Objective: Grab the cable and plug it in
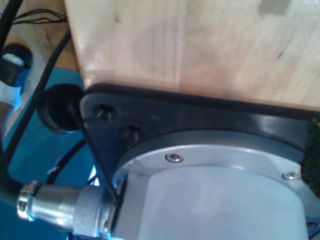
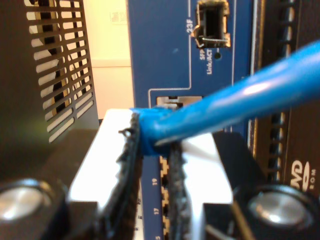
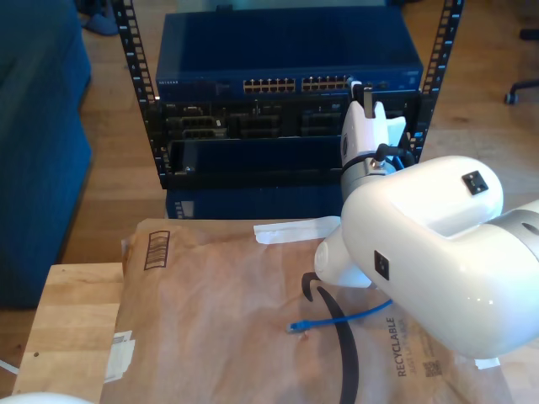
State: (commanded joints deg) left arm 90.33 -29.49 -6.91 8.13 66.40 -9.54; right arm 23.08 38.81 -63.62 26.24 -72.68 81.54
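**blue cable clamped at the switch face**

my second gripper (image 2: 152, 150) is pinching the cable (image 2: 235, 105) between its 2 dark, frayed pads (image 2: 129, 165), with the jaws drawn narrow around the blue jacket just behind the plug end. the plug tip itself is sitting hidden behind the jaws, so i cannot tell whether it is touching a port. in the second wrist view the cable is running up and away from the pads across the blue front panel of the network switch (image 2: 165, 60), and a small open slot (image 2: 212, 24) labelled 23f is showing above it.

in the exterior view my second gripper (image 3: 367, 99) is reaching up to the row of ports on the network switch (image 3: 286, 50), near the exterior view's right end of the rack (image 3: 135, 93). the cable (image 3: 337, 318) is trailing down behind the white arm, and its free plug end is lying on the brown paper (image 3: 219, 303) covering the table, beside a thick dark cable (image 3: 345, 345).

the first wrist view is looking at a pale wooden surface (image 1: 200, 45) and a black mounting plate (image 1: 200, 115) with a grey round base on it. my first gripper is standing open.
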